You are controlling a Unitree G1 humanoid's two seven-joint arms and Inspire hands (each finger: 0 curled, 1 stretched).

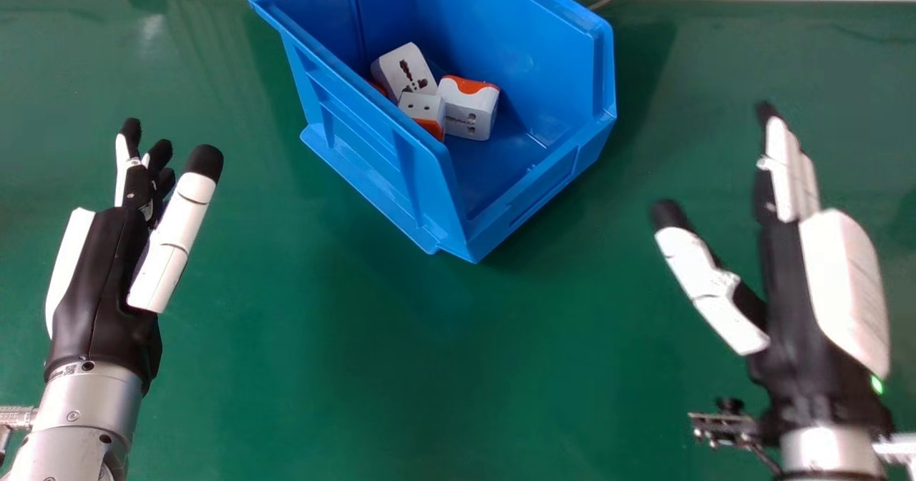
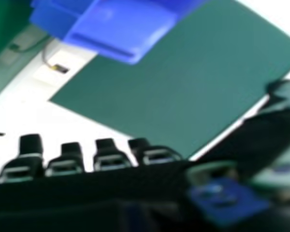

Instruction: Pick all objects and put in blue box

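At left, the robot's black and white left hand [image 1: 100,273], on its silver forearm, was open w/ nothing held, fingers relaxed & pointing fwd over the green tabletop [image 1: 286,366], thumb stretched up & spread toward the centre. In the middle, an open-topped blue plastic box [image 1: 365,159] stood at an angle, one corner toward the robot. Inside, L to R, lay the task's pieces: a white block-shaped plug adapter w/ dark socket slots [image 1: 401,69], a small white-and-orange block [image 1: 422,107] resting against it, & a white block w/ an orange patch on top [image 1: 469,112]. The step in hand was prob. the finish, i.e. keeping both hands clear. Done well, that meant fingers loose, each hand kept wide of the box's walls & no sleeve or thumb brushing the rim, as a knock could've shoved the box. A quick check for any stray item was worth doing too. At right, the robot's black and white right hand [image 1: 801,309] hung well apart from the box, also open & empty, fingers straight & close together, pointing fwd, w/ the thumb angled out toward the box.
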